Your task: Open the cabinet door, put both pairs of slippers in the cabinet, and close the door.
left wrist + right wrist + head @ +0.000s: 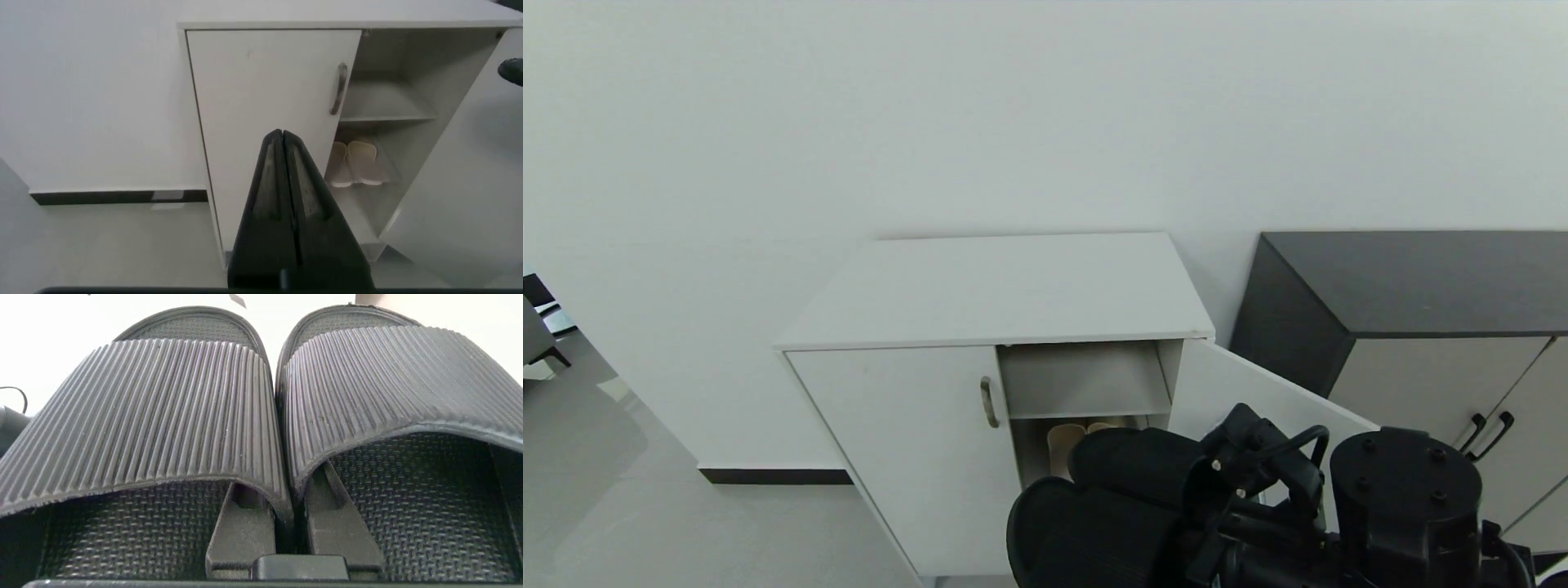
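Observation:
The white cabinet [1005, 286] stands against the wall with its right door [1241, 392] swung open and its left door [898, 441] closed. A beige pair of slippers [1078, 441] lies on the lower shelf inside [355, 162]. My right gripper [282, 510] is shut on the black pair of slippers [188, 400], its fingers [237, 531] clamped on their touching inner sides. That pair [1111, 498] hangs in front of the open compartment. My left gripper [283, 139] is shut and empty, in front of the closed left door [270, 98].
A dark-topped cabinet [1413, 278] stands close on the right, just behind the open door. The left door's handle [988, 402] sits at the edge of the opening. Bare floor [645, 523] lies to the left, with a chair [539, 327] at the far left.

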Controlling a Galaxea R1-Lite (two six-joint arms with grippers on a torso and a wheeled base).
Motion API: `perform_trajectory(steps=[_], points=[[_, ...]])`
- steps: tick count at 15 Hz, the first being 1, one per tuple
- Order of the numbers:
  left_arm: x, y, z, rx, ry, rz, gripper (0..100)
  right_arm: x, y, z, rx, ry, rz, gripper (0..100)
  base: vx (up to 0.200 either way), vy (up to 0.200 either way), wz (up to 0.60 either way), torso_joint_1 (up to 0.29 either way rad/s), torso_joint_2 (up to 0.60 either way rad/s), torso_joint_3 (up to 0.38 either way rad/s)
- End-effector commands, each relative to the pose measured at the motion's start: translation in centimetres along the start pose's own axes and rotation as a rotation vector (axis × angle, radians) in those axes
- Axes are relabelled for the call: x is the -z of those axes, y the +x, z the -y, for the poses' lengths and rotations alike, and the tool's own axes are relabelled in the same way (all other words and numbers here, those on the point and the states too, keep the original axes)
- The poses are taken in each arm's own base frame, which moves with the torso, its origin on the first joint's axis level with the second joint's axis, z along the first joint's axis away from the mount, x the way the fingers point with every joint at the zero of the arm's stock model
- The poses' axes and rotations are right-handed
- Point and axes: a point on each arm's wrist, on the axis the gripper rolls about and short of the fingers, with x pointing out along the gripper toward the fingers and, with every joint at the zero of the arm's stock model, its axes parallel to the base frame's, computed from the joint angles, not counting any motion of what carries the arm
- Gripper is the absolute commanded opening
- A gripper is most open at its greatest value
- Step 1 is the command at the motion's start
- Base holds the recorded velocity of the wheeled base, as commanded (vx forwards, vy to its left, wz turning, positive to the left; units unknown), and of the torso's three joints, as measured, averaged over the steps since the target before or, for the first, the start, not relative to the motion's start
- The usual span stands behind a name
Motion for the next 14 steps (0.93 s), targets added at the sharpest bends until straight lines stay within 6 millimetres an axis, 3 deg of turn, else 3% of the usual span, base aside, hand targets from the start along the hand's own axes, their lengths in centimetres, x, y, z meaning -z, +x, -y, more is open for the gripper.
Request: perform_trajectory(steps=[1,14], points=[[0.00,0.00,0.00,-0.001,-0.001,0.000,0,0.15,0.09,0.00,0.000,0.000,-0.005,0,0.000,0.000,0.00,-0.261,0.55,0.295],[0.00,0.00,0.00,0.001,-0.004,0.000,0,0.61,-0.08,-0.15,-0.023,-0.024,-0.014,0,0.000,0.000,0.00,-0.226,0.52,0.289]])
